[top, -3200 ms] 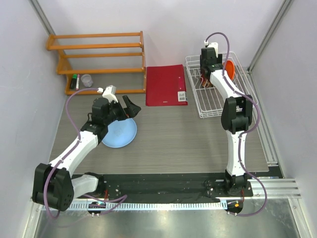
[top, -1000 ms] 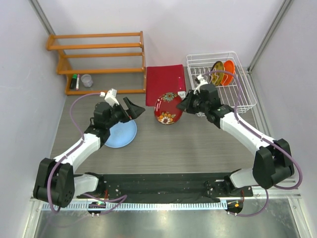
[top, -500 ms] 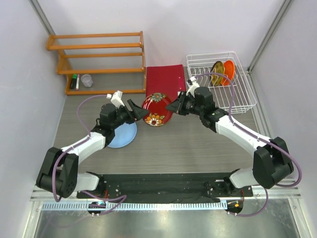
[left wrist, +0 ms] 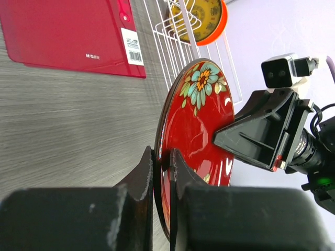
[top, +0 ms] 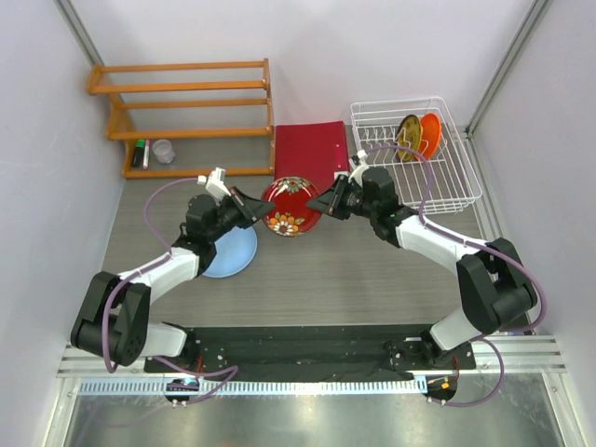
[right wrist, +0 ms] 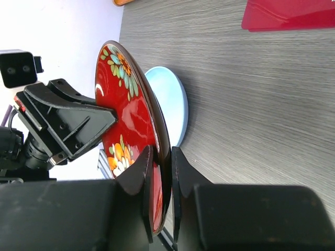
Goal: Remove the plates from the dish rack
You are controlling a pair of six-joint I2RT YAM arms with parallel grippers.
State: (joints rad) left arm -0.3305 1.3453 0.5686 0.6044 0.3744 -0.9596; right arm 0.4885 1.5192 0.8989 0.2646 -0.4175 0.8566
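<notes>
The red floral plate [top: 291,207] hangs face up above the table's middle, gripped from both sides. My left gripper [top: 261,209] is shut on its left rim, and the left wrist view shows the rim pinched at the gripper [left wrist: 161,154] with the plate's face [left wrist: 201,120] beyond. My right gripper [top: 321,203] is shut on the opposite rim, seen again at the gripper [right wrist: 159,151] on the plate [right wrist: 123,115]. The light blue plate [top: 228,256] lies flat under the left arm. The yellow plate [top: 408,136] and orange plate [top: 430,135] stand in the white dish rack [top: 447,191].
An orange wooden shelf [top: 186,112] stands at the back left, with a marker and a small cup [top: 163,151] on its bottom level. A flat red folder [top: 303,154] lies between the shelf and the rack. Walls close in on both sides.
The right gripper carried the red floral plate leftward from inside the rack. The left gripper reached toward it and closed on the plate's left rim.
</notes>
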